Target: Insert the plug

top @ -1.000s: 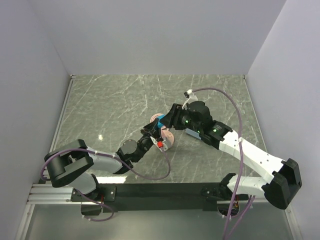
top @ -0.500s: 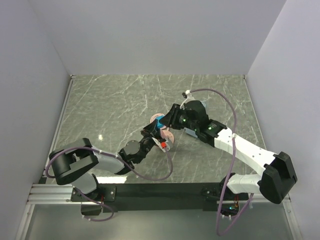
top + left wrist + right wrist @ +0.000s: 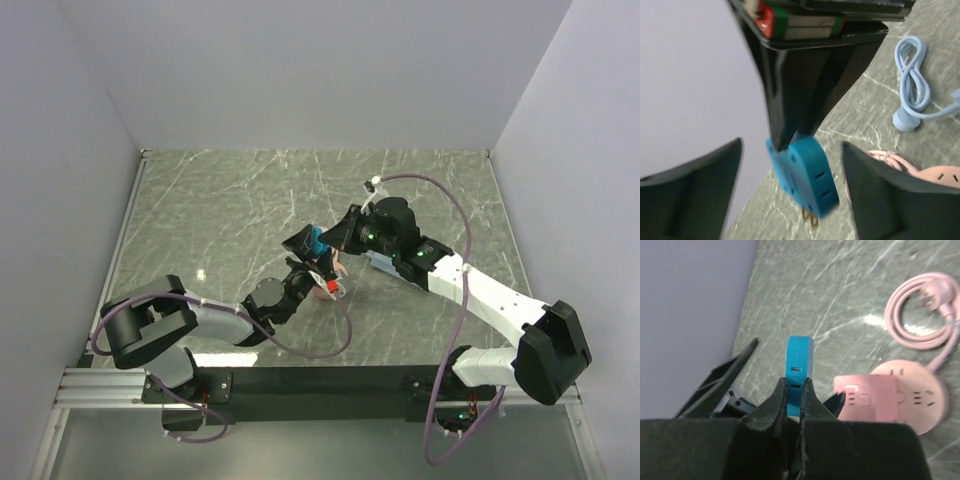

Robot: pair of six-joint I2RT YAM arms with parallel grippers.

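Note:
The plug [image 3: 316, 241] is small and bright blue, and it hangs above the table with its brass prongs pointing down. My right gripper [image 3: 328, 240] is shut on it. In the right wrist view the two black fingers pinch the plug [image 3: 799, 360] at its near end, at the right gripper [image 3: 794, 382]. In the left wrist view those fingers come down onto the top of the plug [image 3: 802, 175]. My left gripper [image 3: 791, 145] stands open, one finger on each side of the plug and apart from it; in the top view the left gripper [image 3: 313, 254] sits just under the plug.
A pink cube [image 3: 865, 397] sits on a round pink socket base [image 3: 922, 400], just right of the plug, with its coiled pink cord [image 3: 920, 315] beyond. A pale-blue cord [image 3: 912, 80] lies on the marble table [image 3: 220, 210]. The pale-blue power strip [image 3: 380, 265] lies under my right arm.
The left gripper has opened and let go of the plug. The right gripper has closed onto the plug and now carries it.

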